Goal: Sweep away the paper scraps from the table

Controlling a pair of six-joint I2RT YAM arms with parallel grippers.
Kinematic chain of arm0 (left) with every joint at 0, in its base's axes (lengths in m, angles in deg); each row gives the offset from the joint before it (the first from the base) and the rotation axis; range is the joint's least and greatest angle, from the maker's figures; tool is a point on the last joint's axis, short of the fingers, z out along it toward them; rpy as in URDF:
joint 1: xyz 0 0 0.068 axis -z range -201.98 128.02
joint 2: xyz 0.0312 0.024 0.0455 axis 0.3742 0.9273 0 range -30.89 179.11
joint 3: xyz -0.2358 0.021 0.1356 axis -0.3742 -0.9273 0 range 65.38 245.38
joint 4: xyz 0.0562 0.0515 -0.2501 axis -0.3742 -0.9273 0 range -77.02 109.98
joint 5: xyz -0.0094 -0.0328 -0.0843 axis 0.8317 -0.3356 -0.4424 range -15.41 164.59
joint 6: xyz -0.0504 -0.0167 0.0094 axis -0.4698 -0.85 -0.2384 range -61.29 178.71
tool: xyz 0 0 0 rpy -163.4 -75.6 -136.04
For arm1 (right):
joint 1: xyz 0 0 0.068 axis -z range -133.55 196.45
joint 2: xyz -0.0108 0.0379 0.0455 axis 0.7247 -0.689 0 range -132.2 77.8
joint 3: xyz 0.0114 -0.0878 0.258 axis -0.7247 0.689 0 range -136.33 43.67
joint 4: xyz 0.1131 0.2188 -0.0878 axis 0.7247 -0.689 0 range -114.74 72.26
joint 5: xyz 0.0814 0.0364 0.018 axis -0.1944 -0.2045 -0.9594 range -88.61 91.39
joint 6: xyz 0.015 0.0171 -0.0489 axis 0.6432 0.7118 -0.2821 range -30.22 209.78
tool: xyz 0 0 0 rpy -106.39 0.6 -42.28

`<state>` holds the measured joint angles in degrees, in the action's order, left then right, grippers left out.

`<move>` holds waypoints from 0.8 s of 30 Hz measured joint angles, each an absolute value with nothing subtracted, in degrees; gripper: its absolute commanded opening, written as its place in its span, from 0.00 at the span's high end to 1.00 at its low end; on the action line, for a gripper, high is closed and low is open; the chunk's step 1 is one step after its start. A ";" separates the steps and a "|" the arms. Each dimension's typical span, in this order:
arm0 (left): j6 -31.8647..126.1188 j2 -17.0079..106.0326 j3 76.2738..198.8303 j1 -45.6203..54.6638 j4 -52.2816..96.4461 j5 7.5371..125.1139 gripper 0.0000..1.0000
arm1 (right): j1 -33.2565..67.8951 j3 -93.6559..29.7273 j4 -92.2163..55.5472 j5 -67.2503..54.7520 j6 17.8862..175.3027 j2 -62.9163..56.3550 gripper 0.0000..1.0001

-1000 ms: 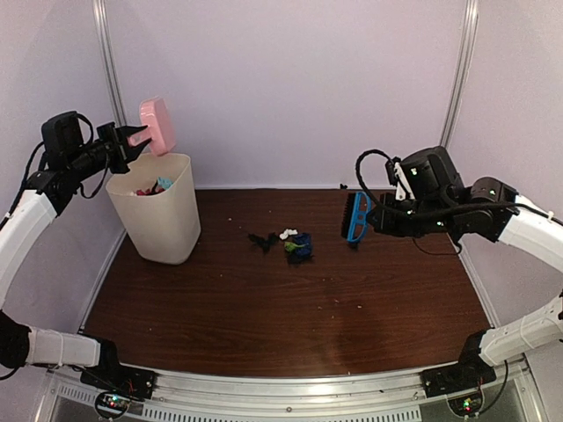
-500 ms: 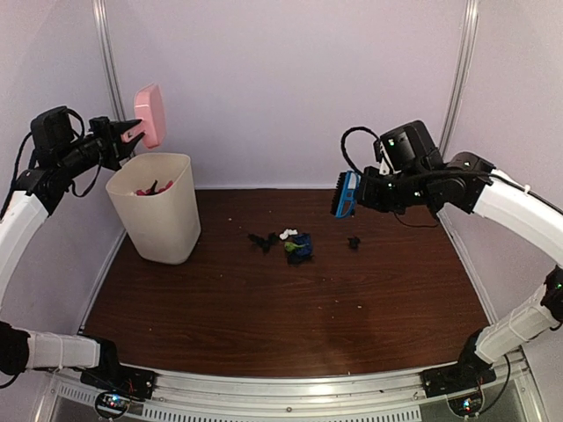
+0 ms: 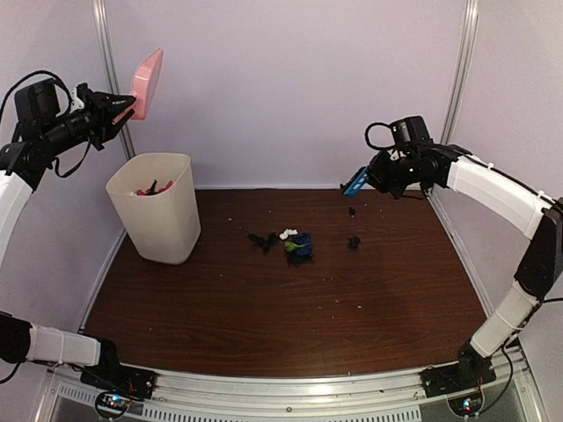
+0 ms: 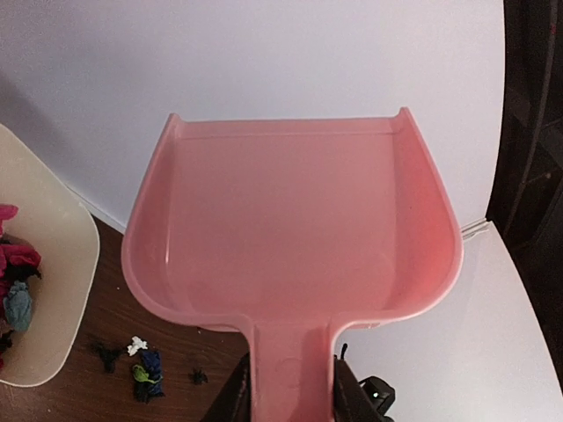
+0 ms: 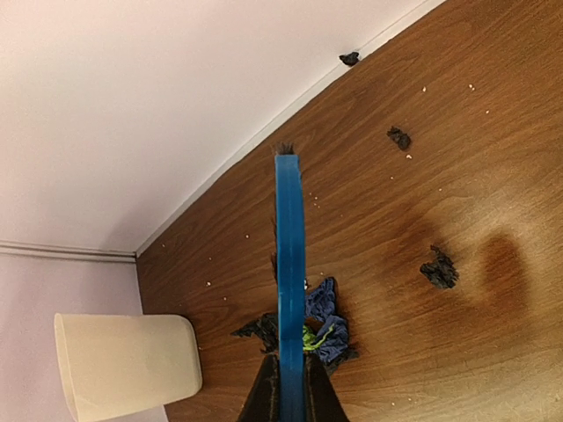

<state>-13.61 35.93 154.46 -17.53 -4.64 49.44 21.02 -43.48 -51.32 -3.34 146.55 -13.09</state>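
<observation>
Top external view: the dark wood-grain table [image 3: 264, 325] carries a cream bin [image 3: 163, 224] at far left, with some scraps inside. The left gripper [image 3: 117, 108] clamps the handle of a pink dustpan [image 3: 146, 83], held high above the bin. The right gripper [image 3: 374, 177] is closed on a blue brush [image 3: 355, 183] over the far right. The paper scraps [image 3: 295, 244] lie clustered mid-table, with stray black bits to their right.

This looked like a robot test cell in a lab. Plain pale walls [image 3: 290, 88] closed in the desk [image 3: 264, 308] on three sides, with metal posts [image 3: 460, 70] at the back corners. Two white arms [image 3: 493, 189] were bolted by a silver rail [image 3: 290, 387] at its near edge, with small lit boards [image 3: 110, 403] beside their bases.
</observation>
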 measured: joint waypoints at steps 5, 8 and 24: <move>-1.41 36.52 158.40 -16.22 -8.86 50.51 1.00 | 24.03 -43.48 -45.49 -5.85 154.95 -18.75 1.00; 5.10 37.51 161.13 -12.61 -11.79 52.87 1.00 | 26.39 -43.51 -42.38 -6.77 160.19 -23.52 1.00; 25.80 39.41 158.44 8.46 -16.51 64.98 1.00 | 32.69 -54.13 -32.53 -10.33 172.17 -46.77 1.00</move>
